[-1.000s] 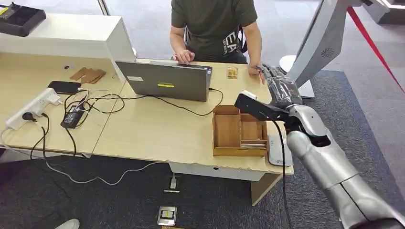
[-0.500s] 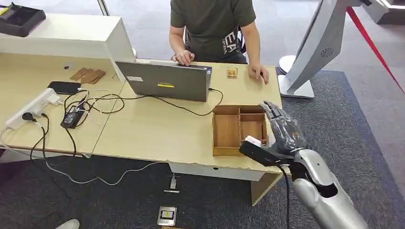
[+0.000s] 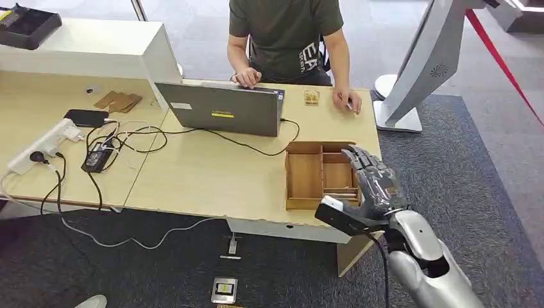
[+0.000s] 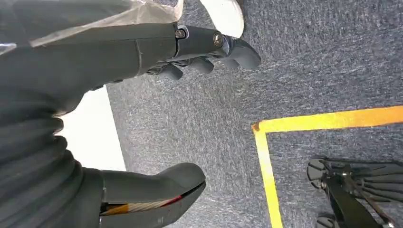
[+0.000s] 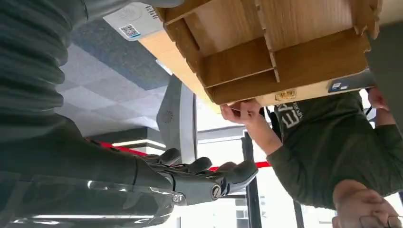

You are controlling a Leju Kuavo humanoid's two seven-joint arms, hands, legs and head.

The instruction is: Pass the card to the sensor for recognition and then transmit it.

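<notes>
Right robot hand (image 5: pixel 190 178) empty, fingers (image 5: pixel 237 172) stretched out and apart, hovering clear of the wooden divided tray (image 5: pixel 266 52) on the bench (image 5: pixel 161 45). Person in dark green shirt (image 5: pixel 328 152) beyond the tray, one hand (image 5: pixel 241 113) resting at the bench's far edge.

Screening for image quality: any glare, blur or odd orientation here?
Head view: evenly lit, sharp. Right wrist view: upside down, bright windows blown out behind the brown wooden divided tray. Left wrist view: left robot hand dark, grey carpet sharp.
</notes>
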